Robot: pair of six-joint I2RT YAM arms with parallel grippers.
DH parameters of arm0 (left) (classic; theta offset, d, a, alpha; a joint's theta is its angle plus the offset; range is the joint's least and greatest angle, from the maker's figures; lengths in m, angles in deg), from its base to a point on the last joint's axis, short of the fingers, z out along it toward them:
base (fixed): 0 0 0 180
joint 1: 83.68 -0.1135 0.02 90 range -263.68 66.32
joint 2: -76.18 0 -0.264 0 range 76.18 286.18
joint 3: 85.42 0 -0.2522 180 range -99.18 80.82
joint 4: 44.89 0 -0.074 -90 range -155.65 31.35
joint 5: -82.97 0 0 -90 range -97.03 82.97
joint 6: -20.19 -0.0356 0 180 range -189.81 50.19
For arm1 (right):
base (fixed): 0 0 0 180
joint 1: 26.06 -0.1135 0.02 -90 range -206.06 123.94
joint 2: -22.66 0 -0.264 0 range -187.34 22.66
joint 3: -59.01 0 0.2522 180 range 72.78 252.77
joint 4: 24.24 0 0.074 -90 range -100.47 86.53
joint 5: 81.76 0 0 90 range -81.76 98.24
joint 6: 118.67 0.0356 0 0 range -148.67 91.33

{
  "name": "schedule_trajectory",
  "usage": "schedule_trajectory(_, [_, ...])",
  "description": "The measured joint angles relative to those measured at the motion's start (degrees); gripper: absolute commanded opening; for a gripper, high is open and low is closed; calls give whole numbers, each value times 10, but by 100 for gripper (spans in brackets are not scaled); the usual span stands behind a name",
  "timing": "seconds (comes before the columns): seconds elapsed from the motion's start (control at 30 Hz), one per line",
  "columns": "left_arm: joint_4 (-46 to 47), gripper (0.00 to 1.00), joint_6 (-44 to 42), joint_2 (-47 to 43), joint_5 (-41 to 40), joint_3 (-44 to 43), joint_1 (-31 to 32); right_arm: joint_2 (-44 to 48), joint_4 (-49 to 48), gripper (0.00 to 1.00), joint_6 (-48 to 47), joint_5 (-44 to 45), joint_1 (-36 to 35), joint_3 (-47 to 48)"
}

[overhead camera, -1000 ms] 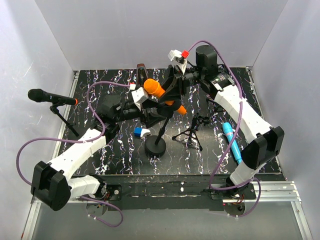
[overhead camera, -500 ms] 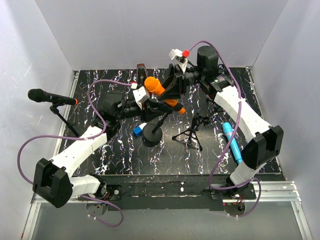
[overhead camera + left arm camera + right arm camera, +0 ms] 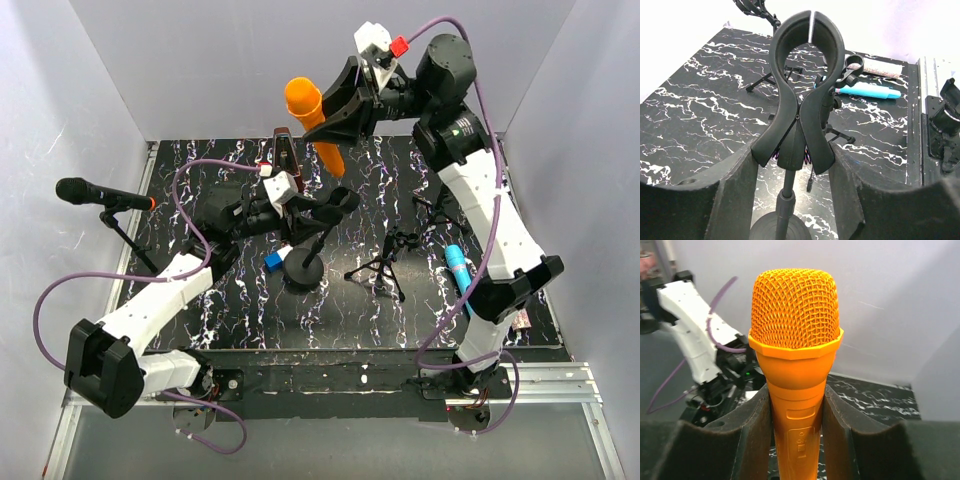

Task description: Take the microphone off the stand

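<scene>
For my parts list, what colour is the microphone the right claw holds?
The mesh-headed microphone is solid orange, clearest in the right wrist view.

— Where do we find the orange microphone [image 3: 795, 355]?
— Pinched by its body between our right gripper's [image 3: 796, 407] fingers, mesh head standing out past the tips, well apart from the stand [image 3: 305, 270].
— And the stand?
— Black, with a round base and a leaning rod. Its clip [image 3: 807, 85] is empty, jaws nearly shut. The handles sit between our left gripper's [image 3: 795, 165] pads, touching both.
</scene>
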Motion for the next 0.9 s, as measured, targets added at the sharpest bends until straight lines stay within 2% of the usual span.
schedule_trajectory(0.03, [-1,81,1,-2,-4,0,0,6,0,1,-2,18,0,-3])
schedule_trajectory(0.07, [-2,97,-2,-3,-7,0,0,14,0,1,-3,36,1,-11])
schedule_trajectory(0.3, [-91,98,-22,-25,-36,-36,0,82,35,1,-25,195,38,-119])
schedule_trajectory(0.5, [-231,98,-115,-49,-97,-115,17,143,39,1,-35,261,101,-216])
schedule_trajectory(0.7, [-388,98,-228,-45,-146,-225,41,196,-71,1,11,264,141,-321])
schedule_trajectory(0.8, [-452,98,-251,-27,-165,-274,41,202,-149,1,46,254,157,-360])
schedule_trajectory(0.9, [-498,98,-274,-5,-171,-310,41,204,-188,1,58,246,166,-390])
